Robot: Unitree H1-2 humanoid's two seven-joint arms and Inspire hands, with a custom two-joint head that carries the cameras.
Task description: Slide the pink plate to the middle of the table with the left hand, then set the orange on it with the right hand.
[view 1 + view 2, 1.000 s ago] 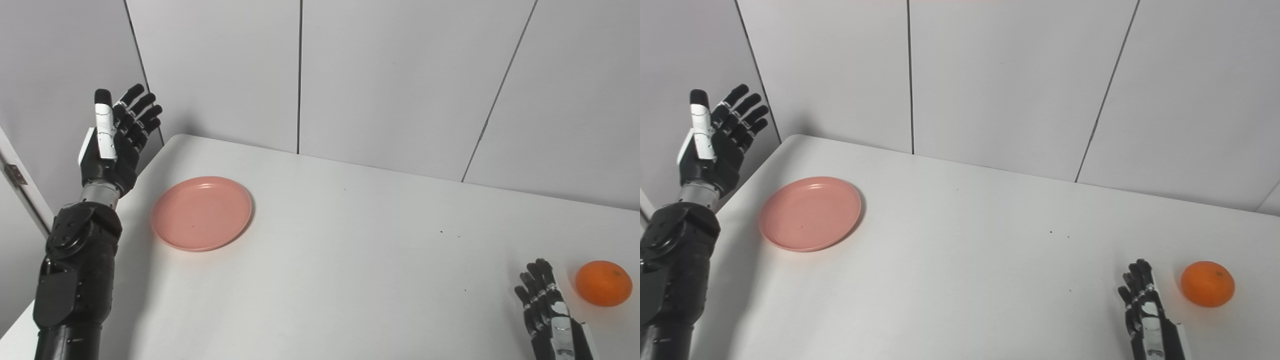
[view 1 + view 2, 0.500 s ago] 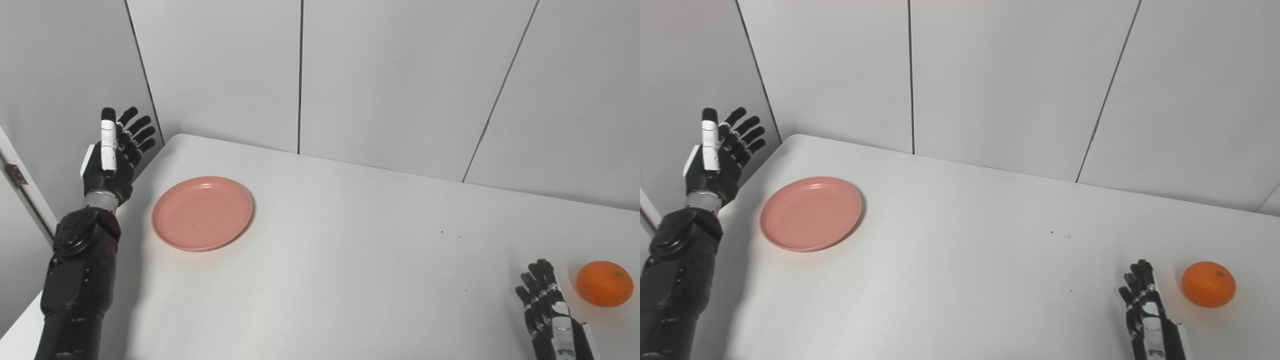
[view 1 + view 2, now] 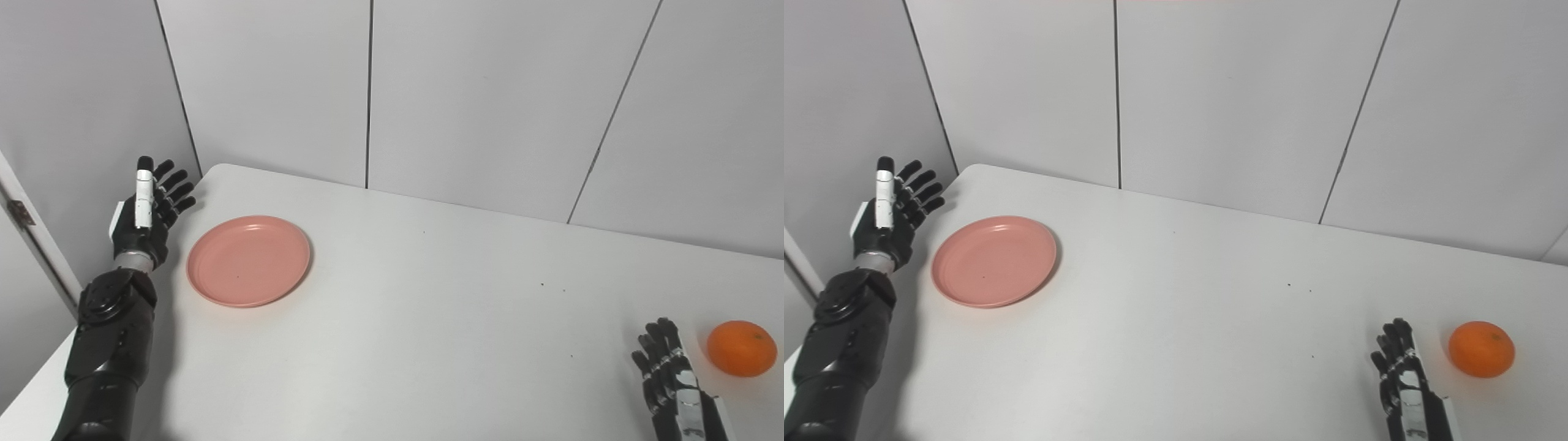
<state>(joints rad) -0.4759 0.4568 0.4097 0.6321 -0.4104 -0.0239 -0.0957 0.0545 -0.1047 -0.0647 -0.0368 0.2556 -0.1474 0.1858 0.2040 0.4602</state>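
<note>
Plate (image 3: 248, 260), pink, is lying near the table's (image 3: 398, 318) left end, left hand (image 3: 144, 214) hovering beside it, fingers spread. In the right eye view, right hand (image 3: 1402, 383) is resting beside the orange (image 3: 1481, 349), fingers apart.

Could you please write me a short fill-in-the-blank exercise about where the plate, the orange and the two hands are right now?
The pink plate holds ____.
The orange lies on the table beside the ____ hand.
The left hand, fingers apart, is ____ the plate.

Missing words: nothing; right; not touching
</note>
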